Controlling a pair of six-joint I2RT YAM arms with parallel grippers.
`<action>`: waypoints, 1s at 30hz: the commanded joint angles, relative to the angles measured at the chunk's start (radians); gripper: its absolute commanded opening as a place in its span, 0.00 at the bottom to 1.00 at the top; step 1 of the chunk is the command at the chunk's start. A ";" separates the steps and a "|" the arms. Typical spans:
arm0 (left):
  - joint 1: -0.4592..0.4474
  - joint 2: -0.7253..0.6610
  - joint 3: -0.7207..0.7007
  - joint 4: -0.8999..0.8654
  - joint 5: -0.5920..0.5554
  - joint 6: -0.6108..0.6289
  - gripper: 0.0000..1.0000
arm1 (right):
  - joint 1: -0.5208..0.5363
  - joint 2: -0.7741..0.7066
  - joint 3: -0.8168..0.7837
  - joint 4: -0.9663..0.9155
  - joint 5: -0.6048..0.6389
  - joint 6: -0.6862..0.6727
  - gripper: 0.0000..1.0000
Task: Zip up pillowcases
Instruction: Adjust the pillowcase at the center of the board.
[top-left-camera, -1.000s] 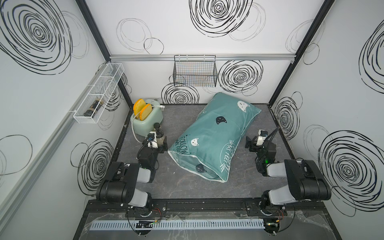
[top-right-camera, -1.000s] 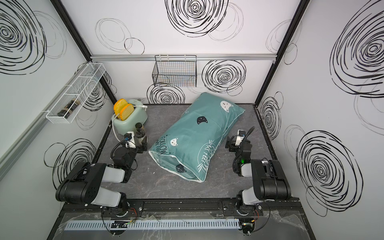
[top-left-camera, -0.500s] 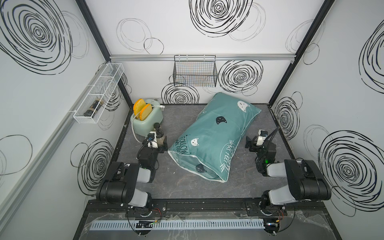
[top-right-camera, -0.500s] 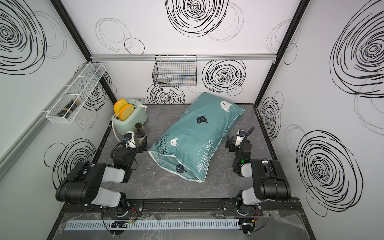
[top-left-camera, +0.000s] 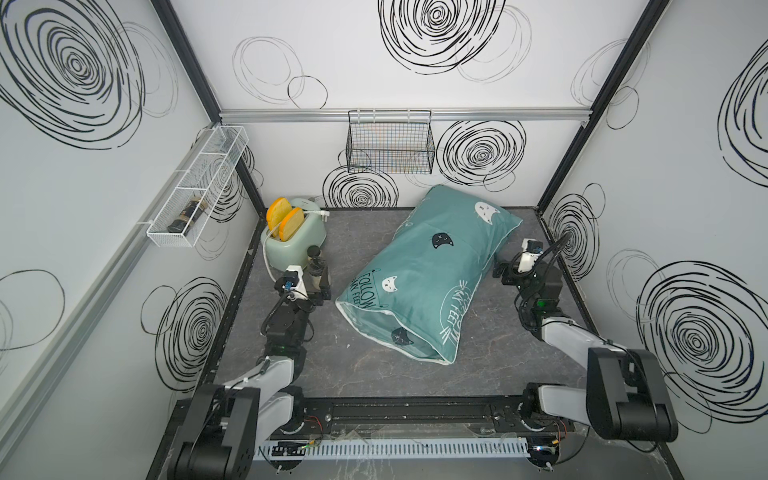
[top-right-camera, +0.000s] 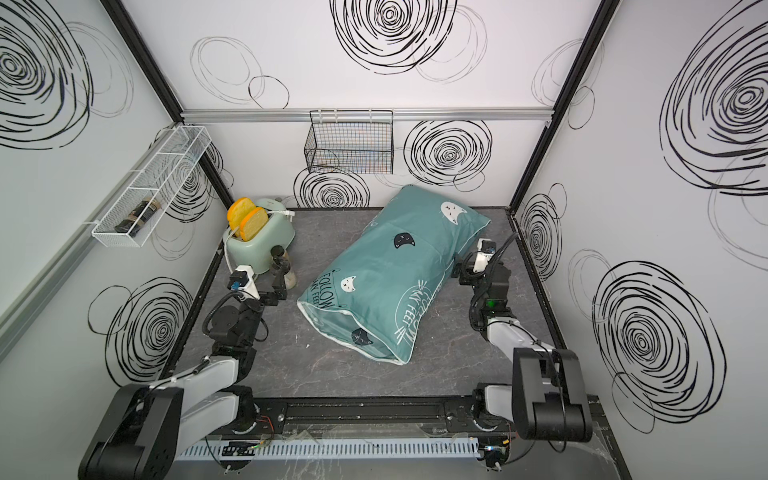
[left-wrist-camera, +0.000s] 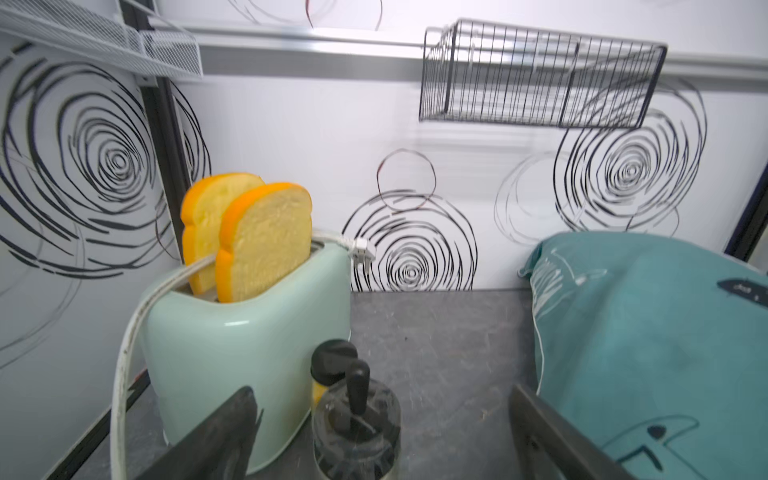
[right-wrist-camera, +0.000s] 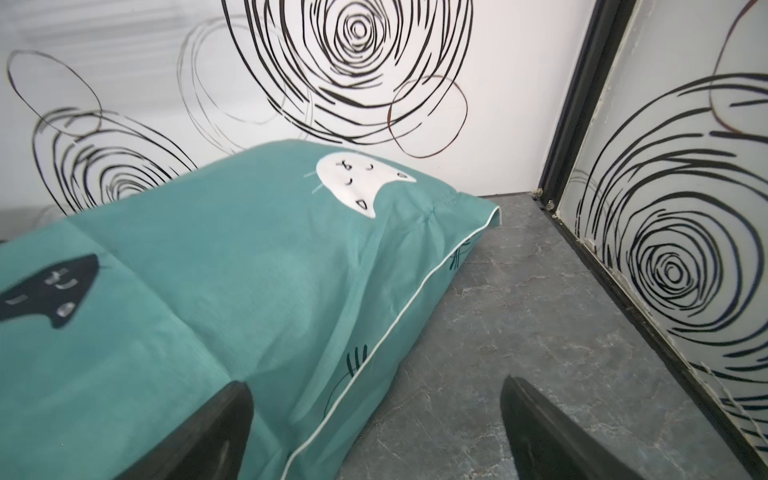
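Right wrist view showed the right jaws spread wide and empty beside the pillowcase (right-wrist-camera: 187, 270), near its white piping (right-wrist-camera: 386, 332). In both top views it lay diagonally across the desk (top-left-camera: 353, 374), from 7 o'clock to 1 o'clock. The left jaws, wide and empty, sat at 9 o'clock facing the toaster (top-left-camera: 297, 245). Soft, light and plump, it would likely bunch; pinching the piped near end looked safest. No zip pull showed. Free room lay at 6 o'clock; 2 o'clock was tight.
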 joint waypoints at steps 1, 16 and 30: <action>0.011 -0.122 0.057 -0.189 -0.062 -0.129 0.96 | -0.079 -0.092 0.039 -0.169 -0.094 0.156 0.97; 0.152 -0.428 0.177 -0.820 0.021 -0.744 0.96 | -0.210 -0.248 -0.024 -0.486 -0.376 0.587 0.98; -0.425 -0.326 0.259 -0.996 -0.068 -0.707 0.96 | 0.265 -0.252 -0.005 -0.679 -0.370 0.708 0.97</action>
